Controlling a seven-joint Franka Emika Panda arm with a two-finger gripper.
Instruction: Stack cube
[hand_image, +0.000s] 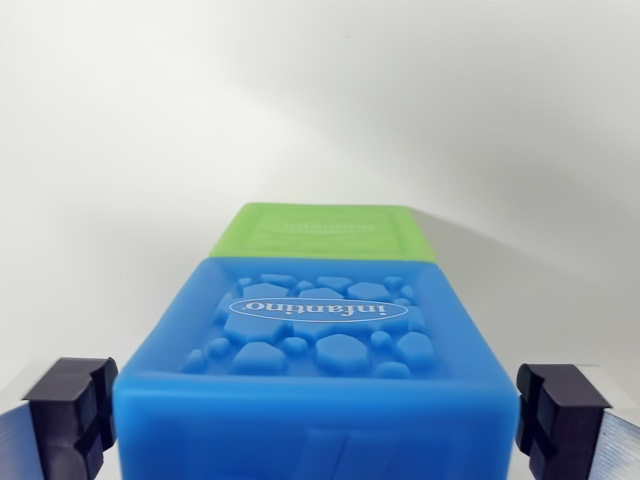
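A blue soft cube (315, 340) with a pebble pattern and a white "infantino" label fills the lower middle of the wrist view. It sits between my two dark fingertips (70, 415), whose pads press against its left and right sides. My gripper (315, 425) is shut on this blue cube. A green cube (325, 232) lies directly beyond the blue one, edge to edge with it, and only one of its faces shows. Whether the two cubes touch cannot be told.
A plain white surface (320, 100) surrounds the cubes on all sides, with a soft shadow to the right of the green cube.
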